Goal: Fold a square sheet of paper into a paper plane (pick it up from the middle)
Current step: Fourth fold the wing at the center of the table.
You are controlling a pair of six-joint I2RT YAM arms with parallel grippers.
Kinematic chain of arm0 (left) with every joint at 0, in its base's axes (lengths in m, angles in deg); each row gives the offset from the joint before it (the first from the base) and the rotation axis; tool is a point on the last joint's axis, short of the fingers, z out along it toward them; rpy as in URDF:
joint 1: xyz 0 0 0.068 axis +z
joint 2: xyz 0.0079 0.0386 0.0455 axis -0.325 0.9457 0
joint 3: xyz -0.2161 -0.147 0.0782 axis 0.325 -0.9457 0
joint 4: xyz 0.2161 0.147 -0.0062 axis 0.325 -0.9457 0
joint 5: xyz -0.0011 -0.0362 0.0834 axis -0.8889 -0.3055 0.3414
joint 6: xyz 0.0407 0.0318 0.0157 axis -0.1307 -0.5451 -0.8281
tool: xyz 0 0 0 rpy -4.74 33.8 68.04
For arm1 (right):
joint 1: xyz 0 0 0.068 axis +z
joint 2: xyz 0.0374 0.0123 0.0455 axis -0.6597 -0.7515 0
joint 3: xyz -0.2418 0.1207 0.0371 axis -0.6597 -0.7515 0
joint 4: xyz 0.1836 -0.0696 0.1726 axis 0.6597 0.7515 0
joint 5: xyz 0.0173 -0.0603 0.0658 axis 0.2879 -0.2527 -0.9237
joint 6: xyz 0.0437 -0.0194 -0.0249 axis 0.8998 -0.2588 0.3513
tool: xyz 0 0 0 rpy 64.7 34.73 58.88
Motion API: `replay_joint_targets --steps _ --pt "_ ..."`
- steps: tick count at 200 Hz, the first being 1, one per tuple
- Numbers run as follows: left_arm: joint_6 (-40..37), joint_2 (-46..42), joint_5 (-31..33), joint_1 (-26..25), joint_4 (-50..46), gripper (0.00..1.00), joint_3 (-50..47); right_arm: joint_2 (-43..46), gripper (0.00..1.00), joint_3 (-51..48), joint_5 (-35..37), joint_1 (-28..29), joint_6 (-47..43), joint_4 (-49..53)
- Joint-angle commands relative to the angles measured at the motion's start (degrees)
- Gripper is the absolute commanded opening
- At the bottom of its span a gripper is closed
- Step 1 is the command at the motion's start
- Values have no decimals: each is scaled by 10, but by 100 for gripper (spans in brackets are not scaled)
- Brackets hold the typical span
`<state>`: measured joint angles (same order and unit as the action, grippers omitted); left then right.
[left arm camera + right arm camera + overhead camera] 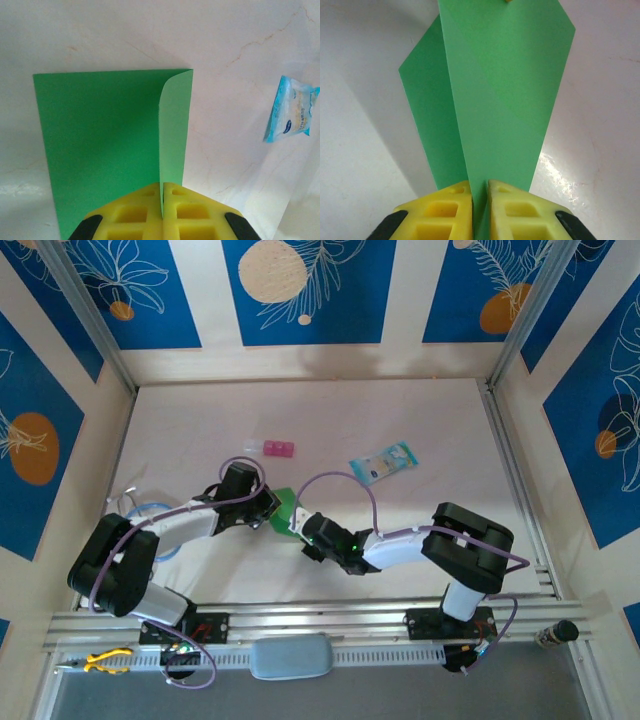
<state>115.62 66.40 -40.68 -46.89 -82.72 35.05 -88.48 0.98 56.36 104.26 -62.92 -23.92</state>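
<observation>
Left gripper (162,194) has its two yellow fingers pressed together on the near edge of the thin bright green paper sheet (100,145), at the bottom centre of the left wrist view. Most of the green paper sheet is held up off the white marbled tabletop (100,35) in that view. A narrow flap along its right side is lifted and curls over at the top, and the flap's lower end runs down into the seam between the fingers.

Right gripper (479,189) is part open around the green paper sheet, with only a thin slit between its yellow fingers at the bottom centre of the right wrist view. There the paper rises away from the fingers in overlapping folded layers, with a slanted edge at the upper right.

From the top camera the two grippers meet just below the centre of the frame, with the green paper between them and near the arms' side of the tabletop.

Right of centre lies a pale blue printed plastic packet (383,462), flat and closed; its contents cannot be made out. A small pink block (278,448) sits above the grippers, well apart from the packet.
</observation>
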Motion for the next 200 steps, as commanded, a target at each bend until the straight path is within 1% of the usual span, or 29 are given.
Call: replay_joint_targets --steps 1,75,97,105,117,129,134,143,150,173,200 --pt "-2 -7 -8 6 1 2 -4 -4 13 16 10 -2 7 -1" --pt "-1 -6 -8 7 2 2 -5 -9 5 20 11 -6 18 7" --pt "0 -8 -7 9 1 4 -5 -9 3 20 3 -8 24 8" --pt "-1 -11 -7 10 2 7 -5 -9 2 21 0 -10 30 8" --pt "-3 -16 -5 12 -2 18 -4 -8 2 19 -13 -14 39 8" --pt "-8 -26 5 13 -10 24 -5 -6 1 18 -31 -20 53 8" --pt "-9 -32 11 14 -15 28 -5 -4 1 18 -42 -23 59 8" --pt "-10 -45 23 14 -23 38 -8 0 1 16 -70 -30 72 6" --pt "-12 -56 33 15 -30 42 -11 3 1 12 -100 -36 81 0" --pt "-11 -93 63 16 -48 50 -25 14 1 -2 -186 -67 132 -20" --pt "-7 -130 91 17 -59 52 -42 20 0 -18 -252 -103 178 -42"
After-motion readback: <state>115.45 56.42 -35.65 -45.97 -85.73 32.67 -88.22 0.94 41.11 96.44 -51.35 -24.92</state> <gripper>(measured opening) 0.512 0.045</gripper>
